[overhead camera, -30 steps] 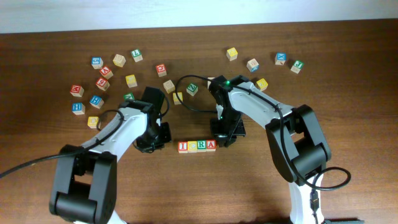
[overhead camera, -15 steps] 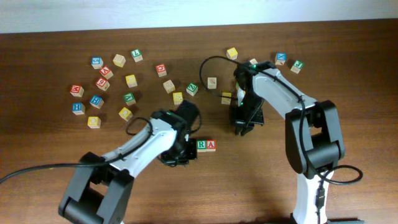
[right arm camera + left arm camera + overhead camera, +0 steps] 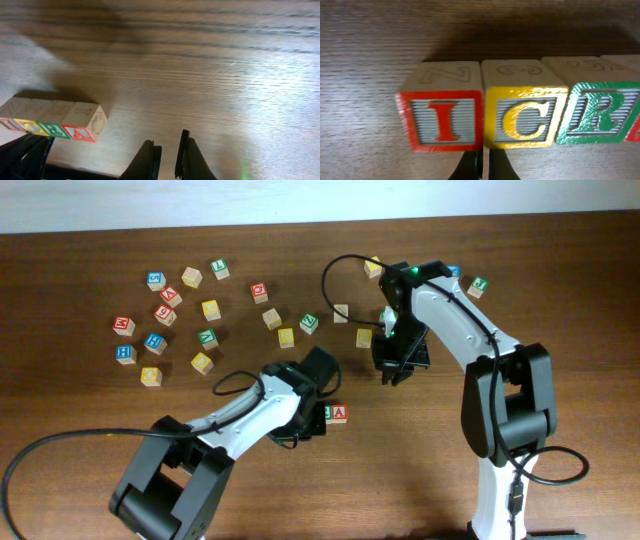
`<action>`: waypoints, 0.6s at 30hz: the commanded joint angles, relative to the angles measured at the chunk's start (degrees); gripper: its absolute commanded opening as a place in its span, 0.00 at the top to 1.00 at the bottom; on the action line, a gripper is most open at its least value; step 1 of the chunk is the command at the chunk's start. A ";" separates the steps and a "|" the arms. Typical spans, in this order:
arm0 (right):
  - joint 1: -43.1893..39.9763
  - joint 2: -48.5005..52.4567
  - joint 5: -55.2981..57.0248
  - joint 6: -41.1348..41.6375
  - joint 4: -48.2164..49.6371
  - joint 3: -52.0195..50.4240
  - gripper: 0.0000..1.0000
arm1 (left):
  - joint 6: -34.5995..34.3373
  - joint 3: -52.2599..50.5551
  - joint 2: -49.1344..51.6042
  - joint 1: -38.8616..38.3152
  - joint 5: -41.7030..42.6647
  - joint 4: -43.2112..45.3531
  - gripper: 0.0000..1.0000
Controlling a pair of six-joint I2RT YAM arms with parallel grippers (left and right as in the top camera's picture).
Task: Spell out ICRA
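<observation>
Four wooden cubes stand in a touching row that reads I C R A. In the left wrist view the red I [image 3: 442, 120], yellow C [image 3: 525, 117] and green R [image 3: 600, 117] are close up, with the red A [image 3: 635, 134] cut by the right edge. My left gripper [image 3: 483, 167] is shut and empty, just in front of the I–C seam. Overhead, the left wrist [image 3: 300, 418] hides all but the A [image 3: 338, 414] and part of the R. My right gripper [image 3: 168, 156] is nearly shut and empty over bare wood right of the row; it also shows overhead [image 3: 395, 368].
Several loose letter cubes [image 3: 165, 310] lie scattered at the back left and middle. A yellow cube [image 3: 365, 337] sits beside the right wrist, and a few more [image 3: 477, 285] at the back right. The left arm's dark body [image 3: 22, 150] fills the right wrist view's lower left.
My left arm has swung right to the row and now covers the I, C and part of the R from above. My right arm has drawn back from the row, up and to the right.
</observation>
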 commanded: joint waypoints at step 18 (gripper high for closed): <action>-1.42 -0.35 1.11 -0.61 -0.07 1.01 0.90 | -0.76 -0.50 1.14 -0.92 -0.46 1.53 1.00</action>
